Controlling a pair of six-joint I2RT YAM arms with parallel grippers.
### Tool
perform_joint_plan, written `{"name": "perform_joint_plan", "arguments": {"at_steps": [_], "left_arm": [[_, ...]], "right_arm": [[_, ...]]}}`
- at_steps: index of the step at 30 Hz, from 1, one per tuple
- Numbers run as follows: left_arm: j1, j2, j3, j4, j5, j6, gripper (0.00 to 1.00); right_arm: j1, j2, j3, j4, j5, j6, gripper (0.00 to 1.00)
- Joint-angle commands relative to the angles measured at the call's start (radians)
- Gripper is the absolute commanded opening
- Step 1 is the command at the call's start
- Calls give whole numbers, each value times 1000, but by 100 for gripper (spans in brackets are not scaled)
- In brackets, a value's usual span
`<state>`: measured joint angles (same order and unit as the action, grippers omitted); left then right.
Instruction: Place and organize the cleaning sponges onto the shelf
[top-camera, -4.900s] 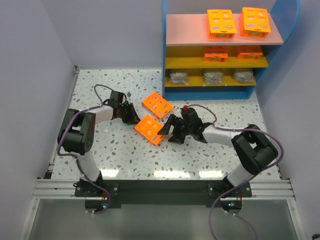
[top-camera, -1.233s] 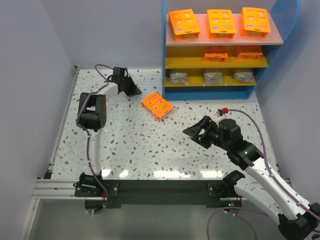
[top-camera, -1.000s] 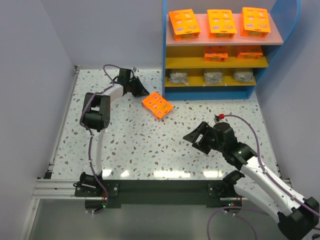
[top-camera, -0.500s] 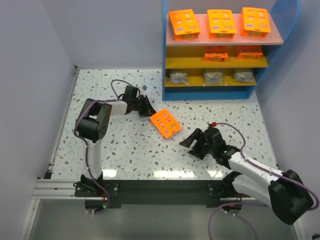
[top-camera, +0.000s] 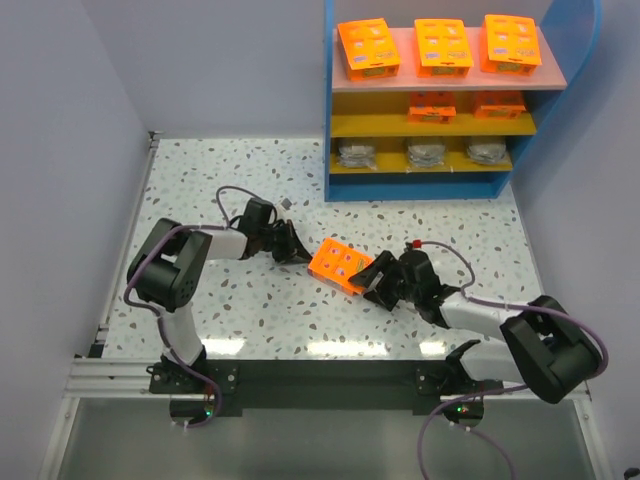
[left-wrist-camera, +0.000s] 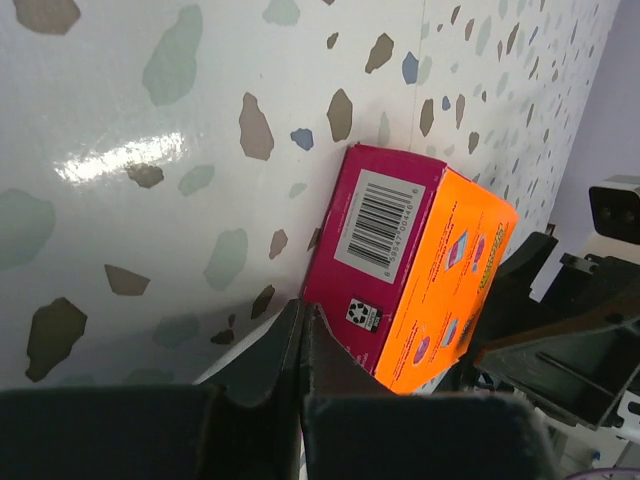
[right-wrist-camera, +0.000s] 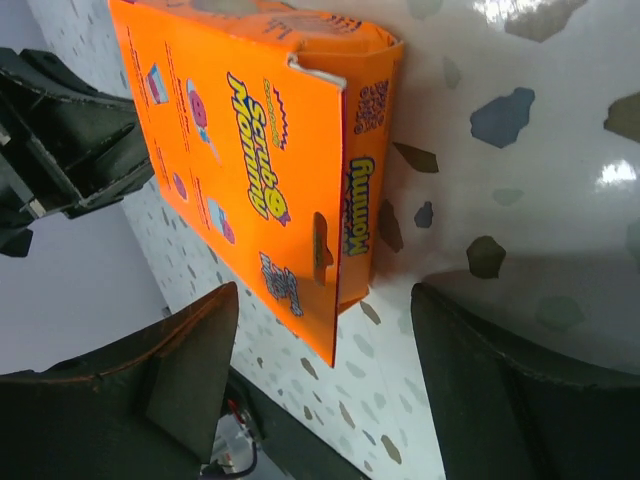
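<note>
Last loose orange pack (top-camera: 340, 264) is on the table (top-camera: 250, 310), well short of the shelf (top-camera: 328, 100), sandwiched between both arms.

Left gripper (left-wrist-camera: 301, 315): fingers pressed together, holding nothing, tips right at the pack's magenta barcode end.

Right gripper (right-wrist-camera: 325, 300): jaws spread wide, straddling the opposite end, not clamped yet.

Shelf so far: three orange packs on the pink top board, two on the upper yellow board, three grey pads on the lower one. Left part of the upper yellow board looks like the slot for this pack.

Risks:
- Left arm pushes further, so the pack skids past or under the right fingers, or rides up on them.
- Right closes on a corner instead of square across the sides, so the pack pivots and drops in transit.
- Cardboard is thin, so a hard squeeze crushes it.
- Both arms are crowded, so wrist contact is possible when right lifts. Left should back off first.

Can't tell whether the pack lies fully flat.
</note>
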<state>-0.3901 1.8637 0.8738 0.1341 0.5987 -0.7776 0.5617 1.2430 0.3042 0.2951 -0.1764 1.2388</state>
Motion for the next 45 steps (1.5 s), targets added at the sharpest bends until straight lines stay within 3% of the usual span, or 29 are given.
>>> {"name": "perform_joint_plan", "arguments": {"at_steps": [1,8,11,12,14,22,27,37,45], "left_arm": [[-1,-61,-19,47,-4,-9,0],[3,-110,-16,-48,-51,60,0],[10,-136,-1,-97,-79,86,0],[17,-152,2,-109,-83,90,0],[26,-169,22,-172,-109,107,0],[167,-334,152,-396,-191,149,0],[231,-428,205,-471,-224,158,0],[234,-503,165,-507,-206,155,0],[234,-564,154,-556,-197,164,0]], "right_arm": [[-5,64,30,78,20,-7,73],[-28,84,19,128,23,-31,43],[-51,4,24,58,5,-78,24],[-57,-41,24,26,-8,-85,12],[-66,-98,26,-46,-38,-99,0],[-74,-491,101,-267,-78,-26,0],[-74,-583,248,-353,9,30,0],[-85,-469,545,-335,334,-1,0],[-123,-242,745,-219,402,28,0]]}}
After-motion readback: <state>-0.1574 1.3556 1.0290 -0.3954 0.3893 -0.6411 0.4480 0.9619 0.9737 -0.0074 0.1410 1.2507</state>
